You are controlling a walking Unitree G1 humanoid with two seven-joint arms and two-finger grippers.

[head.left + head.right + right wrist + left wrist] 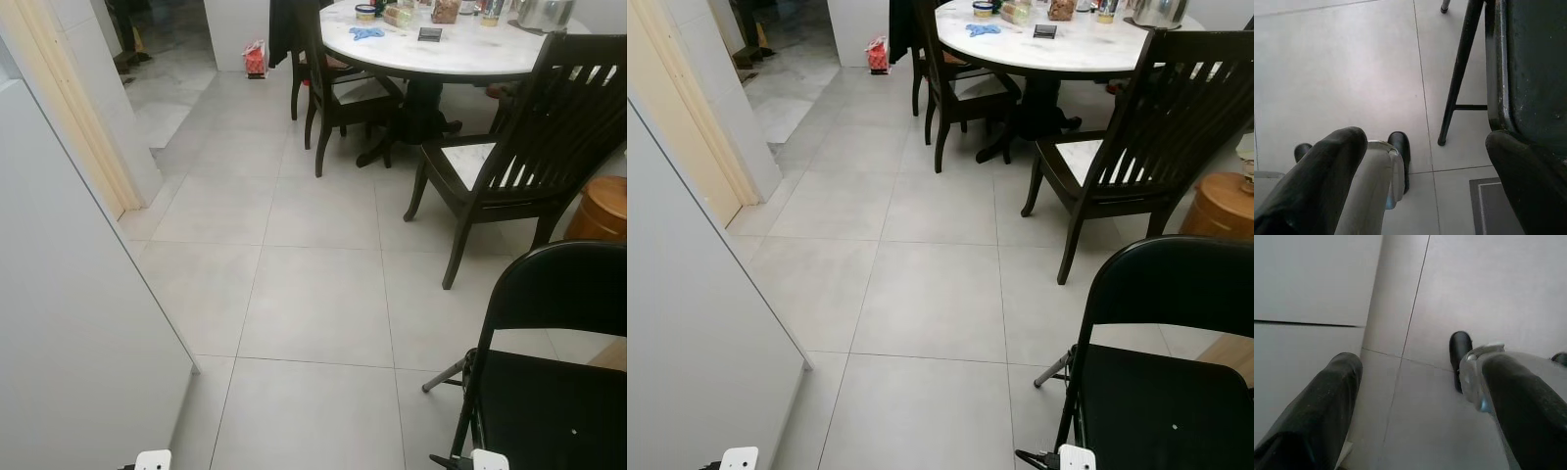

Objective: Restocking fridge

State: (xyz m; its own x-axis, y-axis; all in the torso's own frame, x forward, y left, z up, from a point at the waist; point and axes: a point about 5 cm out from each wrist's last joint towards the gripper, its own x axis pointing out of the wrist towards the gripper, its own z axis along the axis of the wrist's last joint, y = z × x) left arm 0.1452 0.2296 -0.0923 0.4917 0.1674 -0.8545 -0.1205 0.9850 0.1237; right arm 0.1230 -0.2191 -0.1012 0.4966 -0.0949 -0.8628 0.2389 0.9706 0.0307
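Note:
A tall white cabinet face, apparently the fridge (69,323), stands close on my left; the left wrist view shows its flat front (1308,293) crossed by a dark seam. My left gripper (1422,364) hangs low beside it over the floor tiles, open, with nothing between its fingers. Next to the black folding chair (549,392), my right gripper (1425,139) also hangs low, open and empty. Across the room, a round white table (460,54) holds jars, a blue cloth and a metal pot.
Dark wooden chairs (529,157) surround the table, and a wooden stool (602,211) stands at the right. A red bag (255,59) sits by the far wall. Grey tile floor (313,294) stretches ahead. A doorway opens at the far left. My own foot (1459,352) is below.

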